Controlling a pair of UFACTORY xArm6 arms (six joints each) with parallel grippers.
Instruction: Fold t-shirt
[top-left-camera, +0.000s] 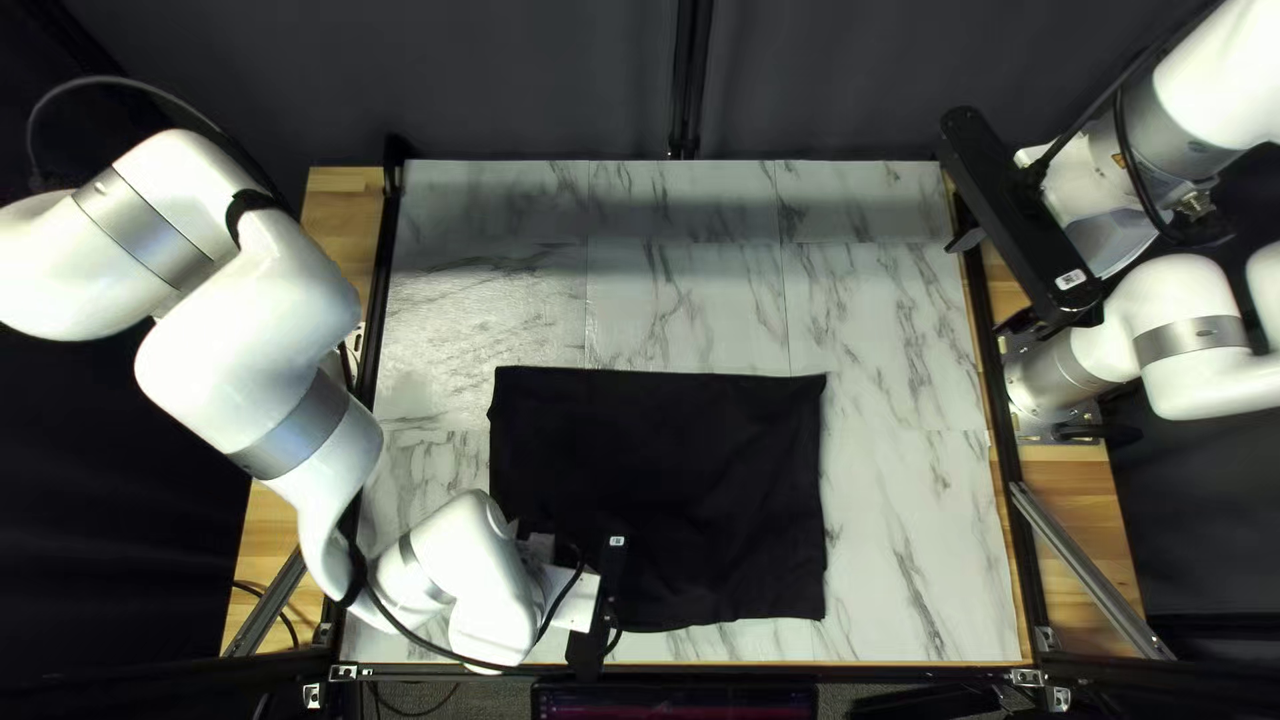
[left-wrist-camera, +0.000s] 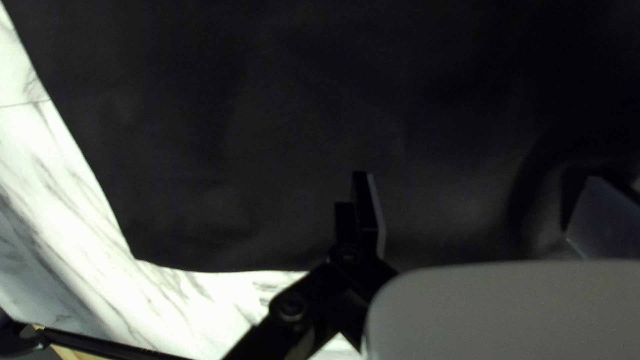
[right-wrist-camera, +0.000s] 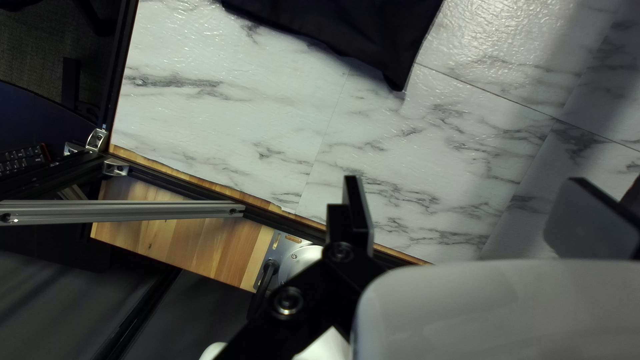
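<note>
T-shirt lies flat on the marbled table, nearer its near edge (no sleeves showing, so prob. part-folded). L gripper is over the cloth, fingers wide apart, nothing held; R gripper, ditto, waits well apart. Step now: prob. lining up a fold; next, pinch an edge, lift, lay over. Qty: 1 T-shirt, 2 grippers, 1 table.
</note>
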